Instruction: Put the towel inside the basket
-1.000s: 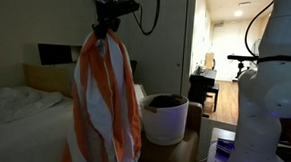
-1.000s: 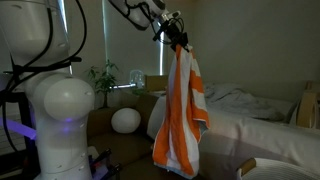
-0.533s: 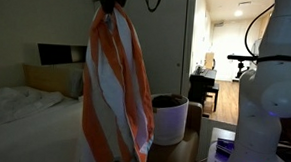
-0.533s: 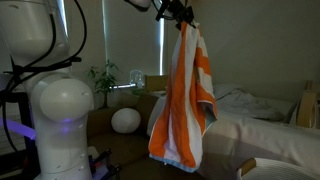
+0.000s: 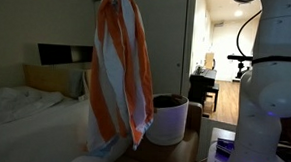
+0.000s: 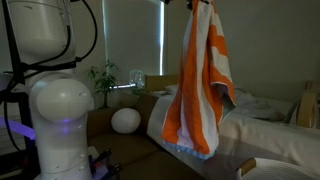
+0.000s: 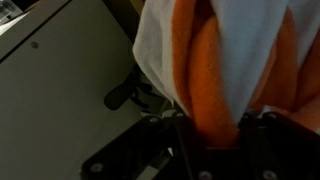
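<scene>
Clamps the gripper on the bunched top end of the towel, orange and white folds pinched between the dark jaws at the bottom of the wrist view. Sits at the very top edge of the frame in both exterior views, barely in shot. Hangs the towel straight down from there as one long striped drape, left of centre in the frame. Stands the basket upright at lower centre-right, dark opening upward, left edge covered by the hanging cloth. Cannot tell whether cloth and basket touch. Hangs outside the basket, none of it in the opening. Shows the white robot base at the right edge and a bed at lower left.
</scene>
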{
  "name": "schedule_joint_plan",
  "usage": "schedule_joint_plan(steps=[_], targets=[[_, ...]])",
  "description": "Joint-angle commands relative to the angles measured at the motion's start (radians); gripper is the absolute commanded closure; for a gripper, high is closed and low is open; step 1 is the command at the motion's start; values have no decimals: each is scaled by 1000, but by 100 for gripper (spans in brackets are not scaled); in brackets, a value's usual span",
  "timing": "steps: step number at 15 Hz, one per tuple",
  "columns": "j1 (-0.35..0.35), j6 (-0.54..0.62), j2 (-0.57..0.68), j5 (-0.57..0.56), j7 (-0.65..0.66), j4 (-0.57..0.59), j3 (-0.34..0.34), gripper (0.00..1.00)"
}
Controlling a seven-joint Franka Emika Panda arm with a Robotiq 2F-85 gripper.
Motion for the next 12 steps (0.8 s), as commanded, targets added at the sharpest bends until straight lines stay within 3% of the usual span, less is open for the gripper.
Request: schedule_joint_plan(steps=[1,3,4,6,7,10,12], targets=[[4,-33,54,-77,-31,167,7,89],[12,13,39,-81,-32,143,11,89],[4,-13,38,-45,-2,119,3,78],[9,-12,38,-45,-3,123,8,78],[13,-12,39,-45,-3,123,9,89],[30,-16,37,-77,-28,86,25,89],[32,-25,57,-111,-41,142,25,89]])
